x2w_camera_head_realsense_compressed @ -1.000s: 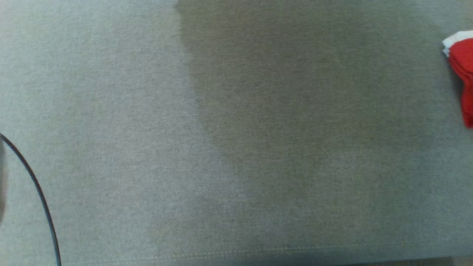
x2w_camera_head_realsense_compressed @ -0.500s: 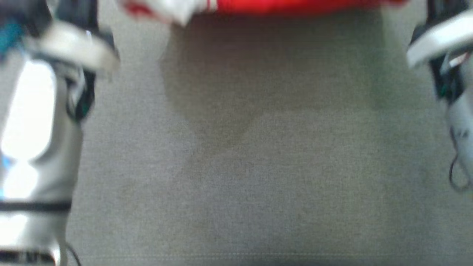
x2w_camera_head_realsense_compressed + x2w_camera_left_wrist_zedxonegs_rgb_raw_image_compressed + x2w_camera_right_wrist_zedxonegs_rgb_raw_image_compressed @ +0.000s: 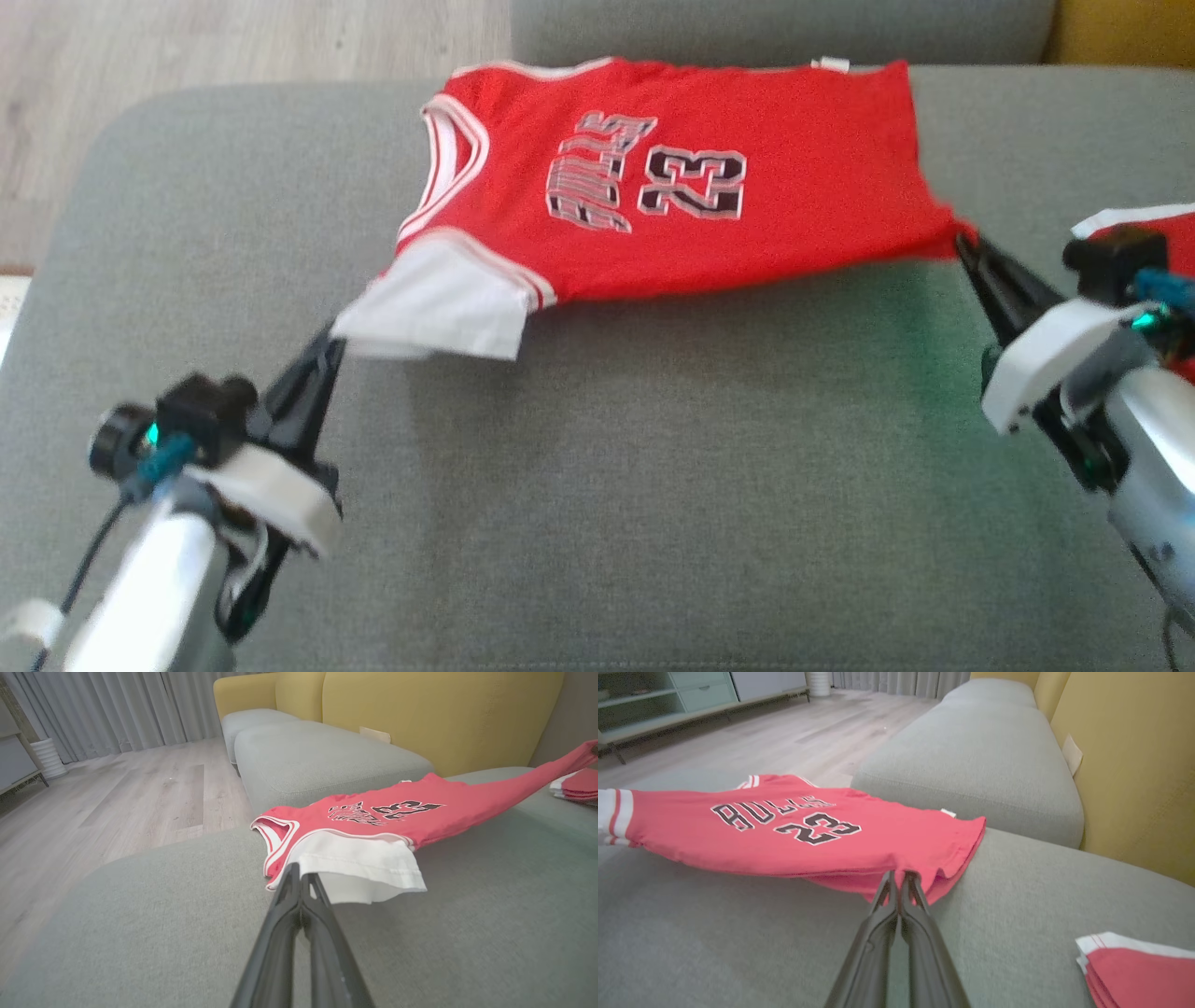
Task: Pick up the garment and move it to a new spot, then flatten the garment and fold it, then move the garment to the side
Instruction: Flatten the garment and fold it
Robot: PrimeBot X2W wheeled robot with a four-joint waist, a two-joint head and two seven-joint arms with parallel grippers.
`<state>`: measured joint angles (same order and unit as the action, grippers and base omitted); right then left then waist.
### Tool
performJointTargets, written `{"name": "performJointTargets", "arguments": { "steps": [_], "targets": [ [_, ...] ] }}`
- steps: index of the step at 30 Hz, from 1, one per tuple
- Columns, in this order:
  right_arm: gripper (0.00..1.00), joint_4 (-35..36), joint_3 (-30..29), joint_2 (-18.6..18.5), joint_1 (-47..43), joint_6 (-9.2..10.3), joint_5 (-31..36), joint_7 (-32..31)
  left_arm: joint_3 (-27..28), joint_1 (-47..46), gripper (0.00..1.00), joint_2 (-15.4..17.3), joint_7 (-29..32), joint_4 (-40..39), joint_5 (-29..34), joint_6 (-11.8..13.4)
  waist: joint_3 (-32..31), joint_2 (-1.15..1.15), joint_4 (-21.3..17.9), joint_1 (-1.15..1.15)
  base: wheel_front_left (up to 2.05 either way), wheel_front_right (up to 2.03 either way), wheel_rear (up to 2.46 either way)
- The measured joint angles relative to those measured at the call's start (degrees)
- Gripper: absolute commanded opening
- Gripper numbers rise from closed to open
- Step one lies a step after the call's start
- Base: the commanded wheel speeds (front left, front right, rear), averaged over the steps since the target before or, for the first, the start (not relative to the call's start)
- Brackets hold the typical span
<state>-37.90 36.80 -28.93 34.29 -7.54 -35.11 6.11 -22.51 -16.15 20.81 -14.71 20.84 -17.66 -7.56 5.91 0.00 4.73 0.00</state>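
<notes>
Grey sofa cushion (image 3: 597, 485) took up most of the head view, lower edge to upper third. A second grey cushion (image 3: 971, 756) sat beyond it, upper centre of the right wrist view, with the yellow backrest (image 3: 1134, 765) along the right side. Wood floor (image 3: 233, 37) was at the upper left of the head view; grey curtains (image 3: 117, 709) were at the upper left of the left wrist view.

Red Bulls 23 jersey (image 3: 747, 187) was spread across the upper centre of the head view, print up, stretched sideways between both grippers. Its near edge looked raised, with a shadow on the cushion under it. The far edge lay at the cushion's back edge. A white panel (image 3: 439, 308) with red stripes hung at its lower left corner.

A stack of folded red garments (image 3: 1158, 224) was at the right edge, on the same cushion, apart from the jersey.

Left gripper (image 3: 329, 347) was at the lower left, fingers together, clamped on the white panel's corner; the left wrist view (image 3: 299, 875) confirmed it.

Right gripper (image 3: 966, 247) was at the right mid-height, fingers together, pinching the jersey's lower right red corner; the right wrist view (image 3: 900, 877) showed the same.

A small white label (image 3: 831, 63) stuck out at the jersey's top edge.
</notes>
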Motion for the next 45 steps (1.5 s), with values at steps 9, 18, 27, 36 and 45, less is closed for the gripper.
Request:
{"name": "performJointTargets", "arguments": {
  "steps": [9,18,27,36,45],
  "targets": [
    [0.00,4.4,4.1,-4.9,-6.7,0.00,-3.6,-6.7,-3.1,7.8,0.00,3.2,0.0,-2.0,-1.3,0.0,-3.8,0.00,-1.1,0.00,0.00,0.00,0.00],
    [0.00,9.2,6.0,-9.9,-13.6,0.00,-6.9,-12.3,-6.5,14.5,0.00,7.8,2.6,-7.8,-3.9,0.0,-6.7,0.00,-2.5,0.00,0.00,0.00,0.00],
    [0.00,16.2,6.7,-15.0,-20.1,0.00,-12.0,-19.8,-7.1,22.5,0.00,11.6,6.7,-16.7,-5.5,0.6,-8.5,0.00,-3.2,0.00,0.00,0.00,0.00],
    [0.00,19.6,3.2,-16.3,-22.6,0.00,-12.5,-21.0,-6.7,23.4,0.00,13.3,8.4,-21.1,-6.3,1.5,-7.9,0.00,-3.5,0.00,0.00,0.00,0.00],
    [0.00,20.3,0.9,-14.9,-18.2,0.00,-9.0,-23.8,-6.7,13.4,0.00,13.3,10.2,-19.7,-4.9,1.4,-4.7,0.00,-4.3,0.00,0.00,0.00,0.00]
  ]
}}
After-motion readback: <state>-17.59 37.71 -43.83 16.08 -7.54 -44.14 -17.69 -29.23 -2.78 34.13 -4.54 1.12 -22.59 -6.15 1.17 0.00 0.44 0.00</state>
